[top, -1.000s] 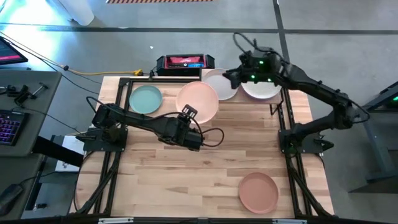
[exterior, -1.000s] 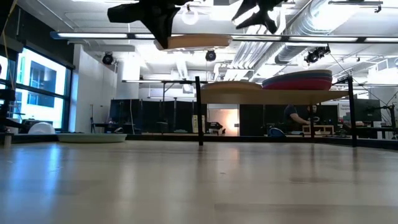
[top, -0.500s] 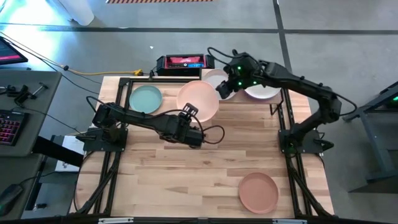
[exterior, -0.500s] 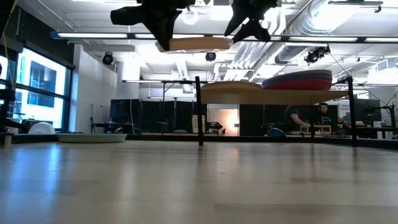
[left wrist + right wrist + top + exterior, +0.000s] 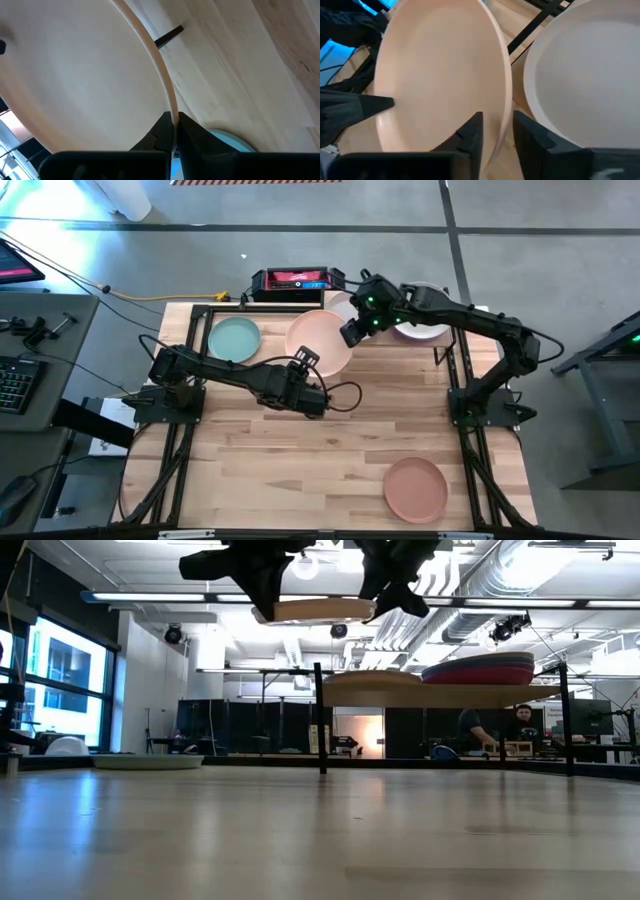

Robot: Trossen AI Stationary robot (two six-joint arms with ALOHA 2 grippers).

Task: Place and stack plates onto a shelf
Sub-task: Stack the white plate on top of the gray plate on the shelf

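Peach-pink plate (image 5: 318,343), high view: left gripper (image 5: 303,361) pinches its near rim, holding it aloft beside the shelf (image 5: 478,310); my right gripper (image 5: 352,332) has swung over from the stack to its far rim. Low view: plate (image 5: 310,609) hangs above shelf height. Right wrist view: fingers (image 5: 470,134) parted astride the rim, empty; cream-white plate (image 5: 585,80) crowds close — I judge a handover is starting.

shelf (image 5: 345,302) mostly hidden — plates, right arm

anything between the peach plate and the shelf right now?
Nothing visible. The left tool holds the peach plate by its rim in the air beside the shelf. The right tool straddles the plate's opposite rim, open. A white plate lies just beyond.
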